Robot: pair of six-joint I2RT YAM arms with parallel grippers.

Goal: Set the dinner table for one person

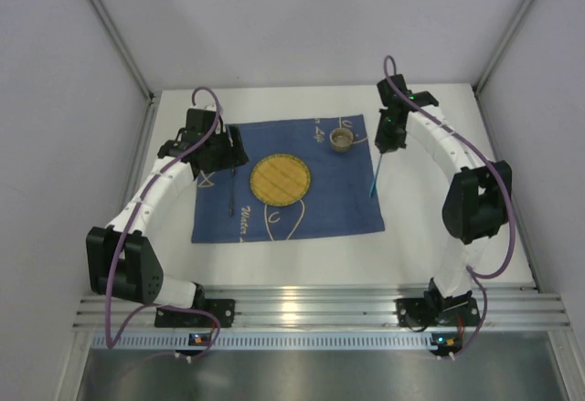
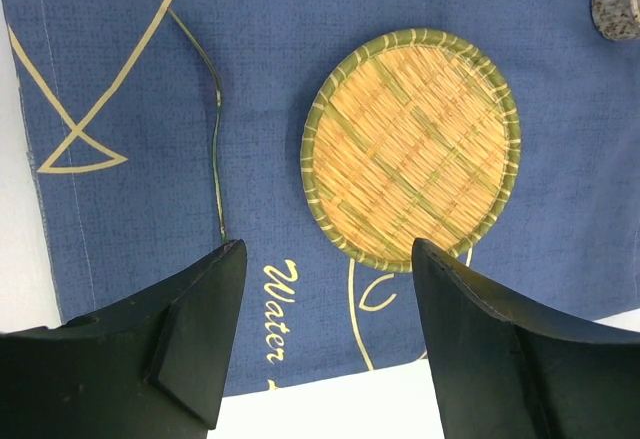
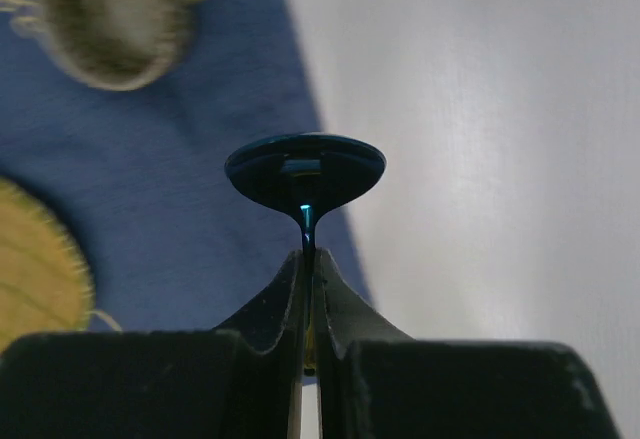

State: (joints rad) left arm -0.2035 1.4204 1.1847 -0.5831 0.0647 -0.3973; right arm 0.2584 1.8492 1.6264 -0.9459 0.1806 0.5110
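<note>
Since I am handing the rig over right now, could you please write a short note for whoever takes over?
Left gripper: open, empty, above the left part of the blue mat on the dinner table.
Right gripper: shut on the blue spoon by its handle, bowl above the mat's right edge.
Done: woven plate at mid-mat, small cup beyond it to the right, thin dark utensil left of the plate.
Left: likely lay the spoon right of the plate, then release.
</note>
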